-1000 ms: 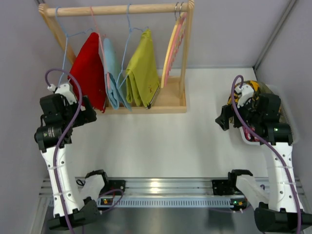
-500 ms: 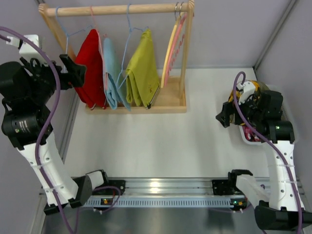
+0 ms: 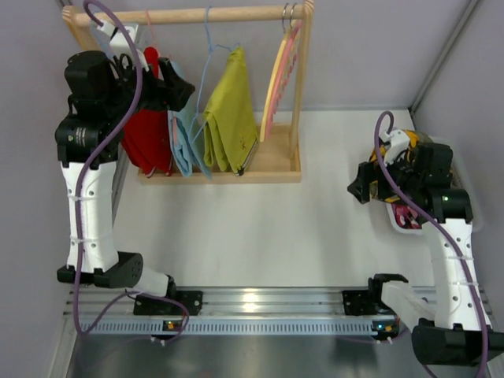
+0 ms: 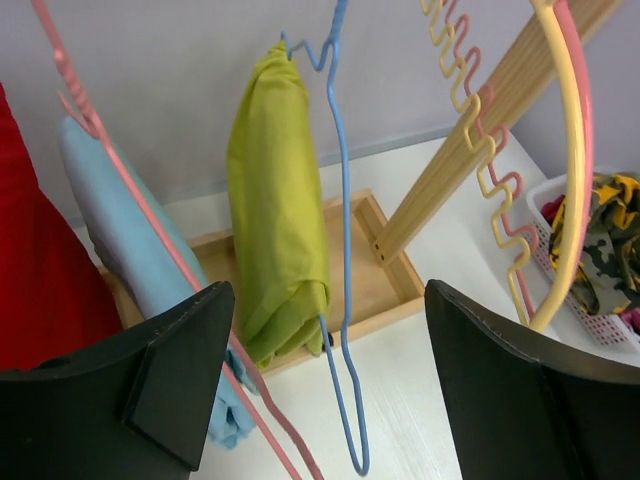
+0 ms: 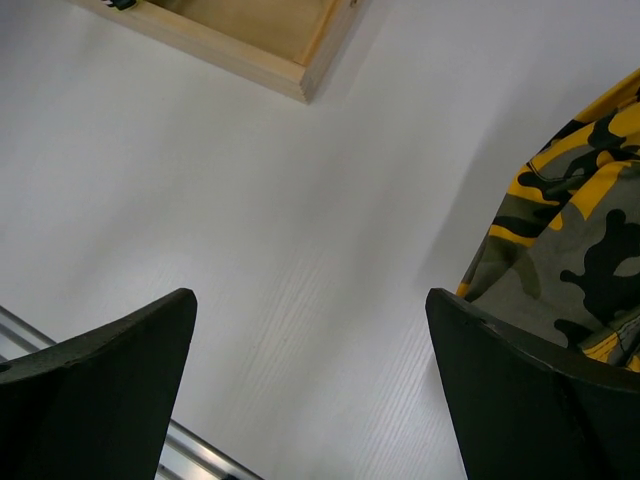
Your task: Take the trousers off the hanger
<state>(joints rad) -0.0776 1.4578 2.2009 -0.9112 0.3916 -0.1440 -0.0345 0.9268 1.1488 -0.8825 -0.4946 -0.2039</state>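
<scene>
Three folded trousers hang on wire hangers from a wooden rack [image 3: 197, 14]: red [image 3: 146, 138], light blue [image 3: 183, 138] and yellow-green [image 3: 230, 114]. My left gripper [image 3: 177, 88] is raised high beside the red and light blue ones, open and empty. In the left wrist view its jaws stand wide apart, with the yellow-green trousers [image 4: 278, 210] and a blue hanger [image 4: 345, 300] ahead, the light blue [image 4: 125, 230] and red [image 4: 30, 270] at the left. My right gripper [image 3: 361, 185] is open and empty above the table at the right.
A white basket [image 3: 409, 220] at the right holds a yellow-and-black camouflage cloth [image 5: 575, 230]. Empty yellow and pink hangers [image 3: 279, 75] hang at the rack's right end. The rack's wooden base tray [image 3: 272, 165] sits on the white table.
My left arm has swung up from low at the table's left to high in front of the red and light blue trousers. The right arm has barely moved.
</scene>
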